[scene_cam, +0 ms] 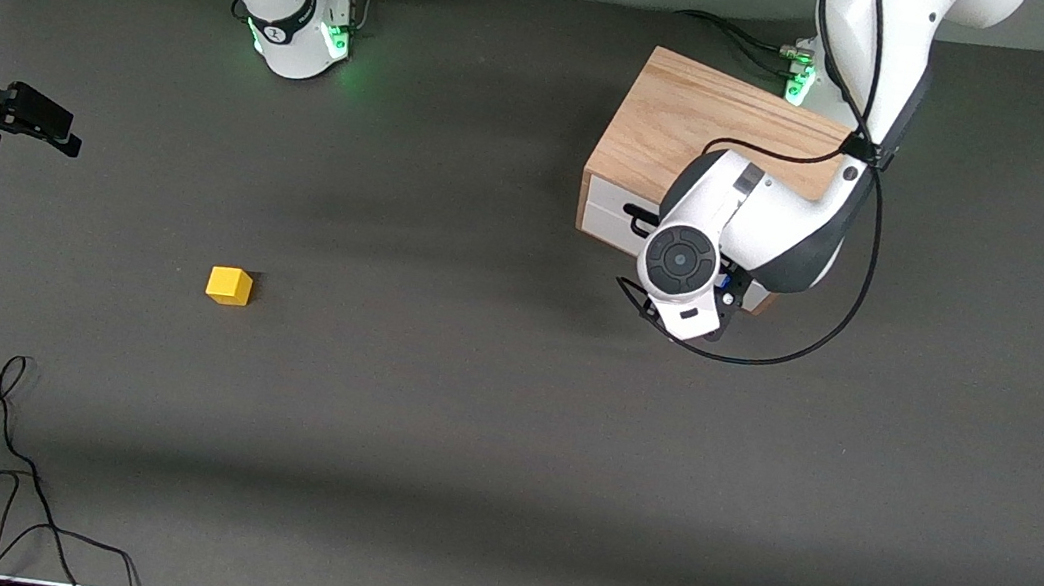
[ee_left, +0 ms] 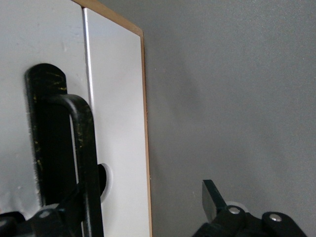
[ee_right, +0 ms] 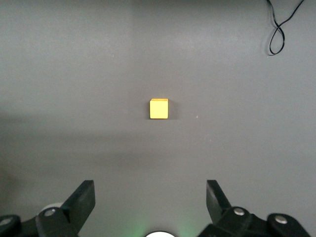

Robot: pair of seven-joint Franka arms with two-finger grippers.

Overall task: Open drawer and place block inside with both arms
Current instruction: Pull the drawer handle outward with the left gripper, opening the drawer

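The oak box (scene_cam: 695, 124) stands near the left arm's base, with the white drawer front (scene_cam: 608, 212) shut flush. The left arm's wrist (scene_cam: 686, 274) hangs in front of the drawer and hides its gripper there. In the left wrist view my left gripper (ee_left: 143, 210) is open at the drawer front (ee_left: 118, 98), with the black bar handle (ee_left: 84, 143) right by one finger. The yellow block (scene_cam: 229, 285) lies on the mat toward the right arm's end. My right gripper (ee_right: 150, 205) is open and empty high above the block (ee_right: 159, 108), and shows in the front view (scene_cam: 50, 125).
Grey mat (scene_cam: 484, 429) covers the table. Loose black cables (scene_cam: 5, 467) lie at the edge nearest the front camera, toward the right arm's end. The right arm's green-lit base (scene_cam: 303, 37) stands farther from the camera than the block.
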